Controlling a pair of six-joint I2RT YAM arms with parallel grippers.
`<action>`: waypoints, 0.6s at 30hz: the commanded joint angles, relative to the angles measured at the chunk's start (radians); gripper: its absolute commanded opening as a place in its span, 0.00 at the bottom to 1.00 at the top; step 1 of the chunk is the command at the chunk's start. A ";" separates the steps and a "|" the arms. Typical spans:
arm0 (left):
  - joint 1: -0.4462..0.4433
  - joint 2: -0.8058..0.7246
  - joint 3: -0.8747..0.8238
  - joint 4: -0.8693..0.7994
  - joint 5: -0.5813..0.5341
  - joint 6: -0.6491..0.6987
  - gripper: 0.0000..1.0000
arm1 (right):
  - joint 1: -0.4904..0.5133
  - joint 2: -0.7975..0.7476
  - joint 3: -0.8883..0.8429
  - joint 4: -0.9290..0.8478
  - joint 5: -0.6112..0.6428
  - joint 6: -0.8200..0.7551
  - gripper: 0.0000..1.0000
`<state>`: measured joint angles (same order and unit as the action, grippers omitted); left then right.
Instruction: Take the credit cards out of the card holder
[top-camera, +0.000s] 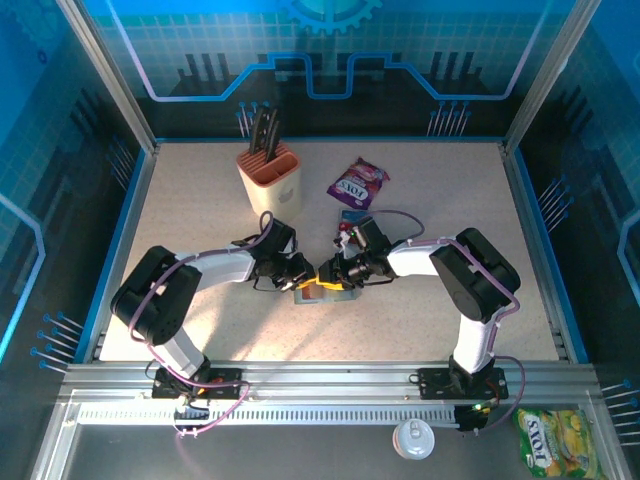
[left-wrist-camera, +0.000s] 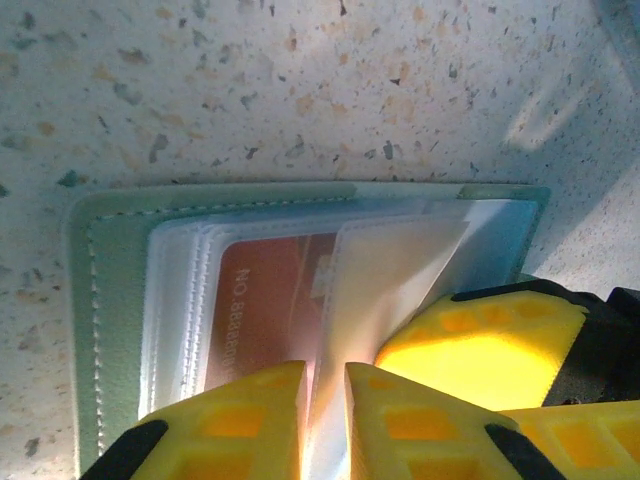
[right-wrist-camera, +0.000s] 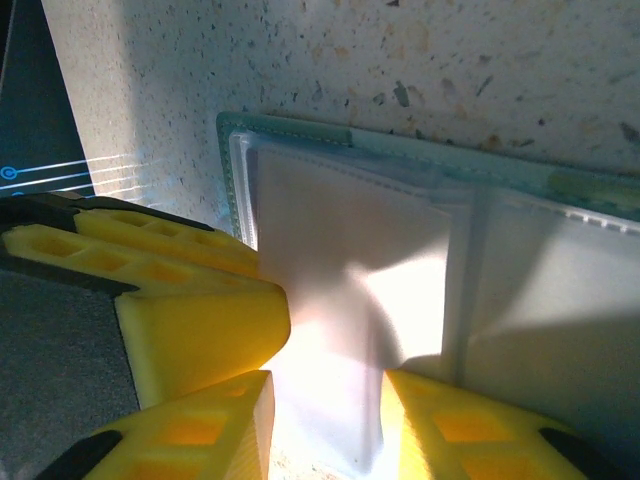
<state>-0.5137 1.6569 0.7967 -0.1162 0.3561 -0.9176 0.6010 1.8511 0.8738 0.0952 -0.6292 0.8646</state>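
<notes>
At mid-table (top-camera: 200, 200), between the two arms, the holder (left-wrist-camera: 108, 300) lies open and flat with its clear sleeves facing up. An orange-red card (left-wrist-camera: 265, 305) sits in one of them, its printed digits showing through. The left gripper (left-wrist-camera: 325, 390) is pressed almost together on the lower edge of a loose sleeve (left-wrist-camera: 400, 265), and the card's near end lies just under one finger. The right gripper (right-wrist-camera: 325, 405) stands part spread astride a clear leaf, with no pinch to be seen. It looks to be bearing down on the holder.

The card is likely light, stiff and slick. The sleeves are soft and floppy and may cling or buckle. The holder seems light enough to drag along with the card, so it wants pinning. The best hold is probably the card's short edge at the sleeve mouth, drawn straight out along the pocket.
</notes>
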 joint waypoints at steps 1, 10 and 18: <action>-0.004 0.002 0.024 0.025 -0.006 -0.001 0.17 | 0.002 -0.022 -0.019 -0.021 -0.006 0.006 0.35; -0.003 -0.012 0.034 0.021 0.016 0.003 0.16 | -0.007 -0.110 -0.022 -0.004 0.005 0.008 0.35; -0.005 -0.019 0.070 -0.005 0.062 0.022 0.19 | -0.056 -0.207 0.000 -0.151 0.050 -0.058 0.36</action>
<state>-0.5137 1.6562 0.8410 -0.0998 0.3771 -0.9146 0.5659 1.6882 0.8528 0.0185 -0.5976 0.8490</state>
